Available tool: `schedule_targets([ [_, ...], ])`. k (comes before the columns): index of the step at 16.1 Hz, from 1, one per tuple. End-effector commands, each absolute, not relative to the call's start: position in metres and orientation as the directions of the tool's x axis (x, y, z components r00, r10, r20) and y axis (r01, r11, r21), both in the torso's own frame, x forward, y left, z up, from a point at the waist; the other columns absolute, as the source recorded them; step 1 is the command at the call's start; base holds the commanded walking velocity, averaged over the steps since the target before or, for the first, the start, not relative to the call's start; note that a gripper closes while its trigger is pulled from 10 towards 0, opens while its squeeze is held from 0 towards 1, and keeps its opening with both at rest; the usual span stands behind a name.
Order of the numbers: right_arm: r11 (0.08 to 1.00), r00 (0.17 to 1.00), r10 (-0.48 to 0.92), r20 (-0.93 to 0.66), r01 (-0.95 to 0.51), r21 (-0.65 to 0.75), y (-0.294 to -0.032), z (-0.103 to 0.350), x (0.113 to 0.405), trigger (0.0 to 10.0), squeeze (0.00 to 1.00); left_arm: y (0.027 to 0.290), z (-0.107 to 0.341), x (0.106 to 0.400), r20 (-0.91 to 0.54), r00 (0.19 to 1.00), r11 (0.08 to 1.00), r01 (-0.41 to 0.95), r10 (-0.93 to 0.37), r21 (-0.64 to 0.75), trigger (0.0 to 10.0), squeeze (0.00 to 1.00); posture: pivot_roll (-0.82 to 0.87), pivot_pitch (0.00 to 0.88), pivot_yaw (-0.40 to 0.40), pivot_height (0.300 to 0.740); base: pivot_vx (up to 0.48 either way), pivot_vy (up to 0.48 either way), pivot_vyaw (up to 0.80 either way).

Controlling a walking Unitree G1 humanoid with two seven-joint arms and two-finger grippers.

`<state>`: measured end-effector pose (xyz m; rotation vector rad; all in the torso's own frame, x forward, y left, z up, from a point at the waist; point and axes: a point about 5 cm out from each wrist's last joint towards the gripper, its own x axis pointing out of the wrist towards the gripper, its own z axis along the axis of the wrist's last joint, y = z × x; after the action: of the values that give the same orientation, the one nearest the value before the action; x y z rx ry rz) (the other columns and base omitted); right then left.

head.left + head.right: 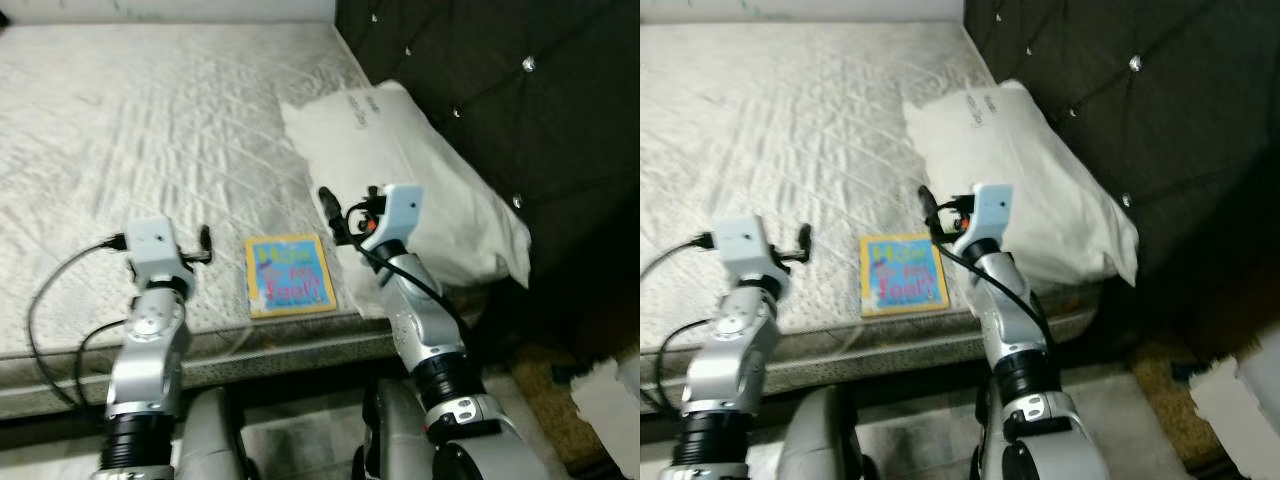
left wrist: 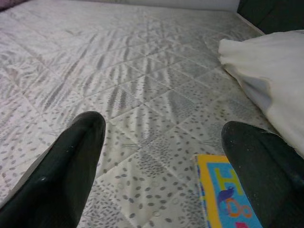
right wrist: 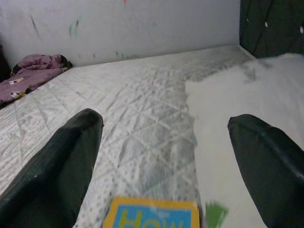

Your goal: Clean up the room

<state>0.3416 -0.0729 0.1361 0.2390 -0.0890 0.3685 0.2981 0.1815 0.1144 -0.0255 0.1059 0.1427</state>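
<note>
One book (image 1: 289, 275), one pillow (image 1: 420, 180), two open hands (image 2: 161, 156) above mattress (image 1: 140, 130).

Soft, even indoor light falls on the mattress (image 1: 150, 120), brightest across its far half and on the white pillow (image 1: 420, 170), which looks slightly washed out. The tufted headboard (image 1: 520, 90) stays dark, and deep shade sits below the bed's near edge. Wrist-view fingers (image 2: 71, 166) are blurred and close.

A home bedroom — bare quilted mattress (image 1: 150, 130), white pillow (image 1: 420, 180), dark tufted headboard (image 1: 500, 80).
</note>
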Motion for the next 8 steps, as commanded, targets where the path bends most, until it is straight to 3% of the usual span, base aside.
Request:
schedule_targets([
  [1,0.903,0.928,0.341,0.148,-0.368,0.224,-0.072,0.141,0.344,10.0,0.00,0.179,0.115,0.298,-0.105,0.988,0.993,-0.118,0.117,-0.010,10.0,0.00,-0.02,0.000,-0.029,0.673,0.000,0.000,0.00],
  [6,0.910,0.934,0.337,0.120,-0.356,0.213,-0.079,0.135,0.342,10.0,0.00,0.185,0.106,0.290,-0.132,0.980,0.987,-0.155,0.150,-0.035,10.0,0.00,-0.03,0.000,-0.029,0.723,0.000,0.000,0.00],
  [8,0.919,0.943,0.311,0.118,-0.330,0.218,-0.082,0.134,0.341,10.0,0.00,0.180,0.106,0.293,-0.137,0.984,0.994,-0.113,0.110,-0.010,10.0,0.00,-0.04,0.000,-0.015,0.740,0.000,0.000,0.00],
])
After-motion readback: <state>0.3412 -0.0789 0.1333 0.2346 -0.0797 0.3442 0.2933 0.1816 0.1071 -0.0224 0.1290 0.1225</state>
